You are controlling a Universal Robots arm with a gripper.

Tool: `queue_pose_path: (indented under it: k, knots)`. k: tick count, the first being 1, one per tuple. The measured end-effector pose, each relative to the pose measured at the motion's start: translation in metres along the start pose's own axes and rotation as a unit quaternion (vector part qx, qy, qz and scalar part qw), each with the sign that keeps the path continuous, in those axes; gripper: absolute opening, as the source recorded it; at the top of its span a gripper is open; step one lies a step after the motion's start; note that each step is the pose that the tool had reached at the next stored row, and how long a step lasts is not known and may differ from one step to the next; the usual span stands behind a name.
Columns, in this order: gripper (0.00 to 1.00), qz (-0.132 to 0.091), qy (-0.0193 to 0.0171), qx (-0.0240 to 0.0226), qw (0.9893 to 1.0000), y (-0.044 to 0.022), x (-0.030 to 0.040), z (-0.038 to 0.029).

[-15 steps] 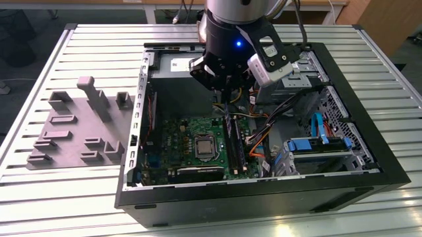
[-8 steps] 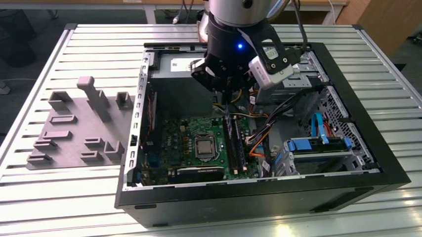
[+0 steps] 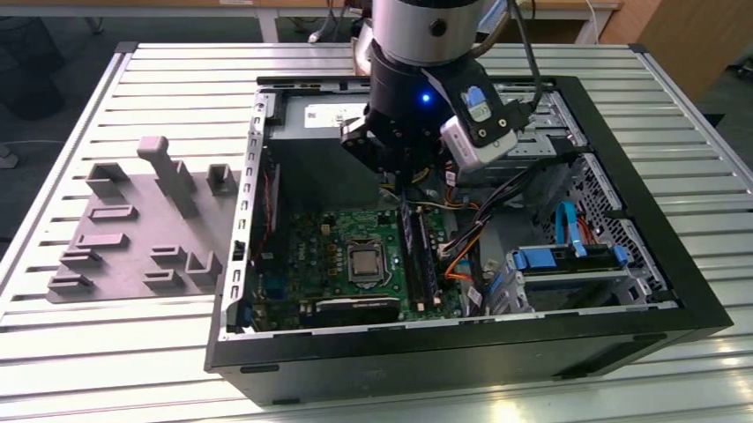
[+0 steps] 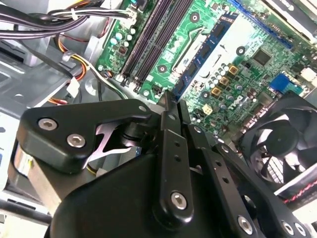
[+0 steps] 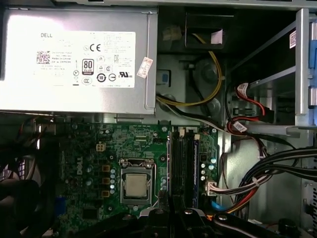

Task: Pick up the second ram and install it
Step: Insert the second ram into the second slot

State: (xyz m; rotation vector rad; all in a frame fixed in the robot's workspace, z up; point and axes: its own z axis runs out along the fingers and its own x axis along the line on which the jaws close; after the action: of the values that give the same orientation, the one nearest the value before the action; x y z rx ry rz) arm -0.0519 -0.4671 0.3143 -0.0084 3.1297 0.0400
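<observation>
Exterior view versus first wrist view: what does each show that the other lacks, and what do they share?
The exterior view alone has the grey plastic tray with upright blocks on the slatted metal table, beside the black computer case. The first wrist view alone has the silver power supply box's label close enough to read. Both share the green motherboard with its square metal processor.

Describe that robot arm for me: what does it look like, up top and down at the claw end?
The arm is a fat silver-grey tube with a black wrist section below it, where a small blue light glows. A white and blue camera box is strapped to its side, and black cables run up behind. The gripper is matte black: flat, angular metal links joined by silver screws, narrowing to slim fingers.
</observation>
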Motion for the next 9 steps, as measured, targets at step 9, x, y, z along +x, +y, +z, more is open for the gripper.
queue_pose_path:
  k: [9]
  knots:
    - [0.14, 0.001, -0.0001, -0.0001, 1.0, -0.0052, 0.0, 0.0075]
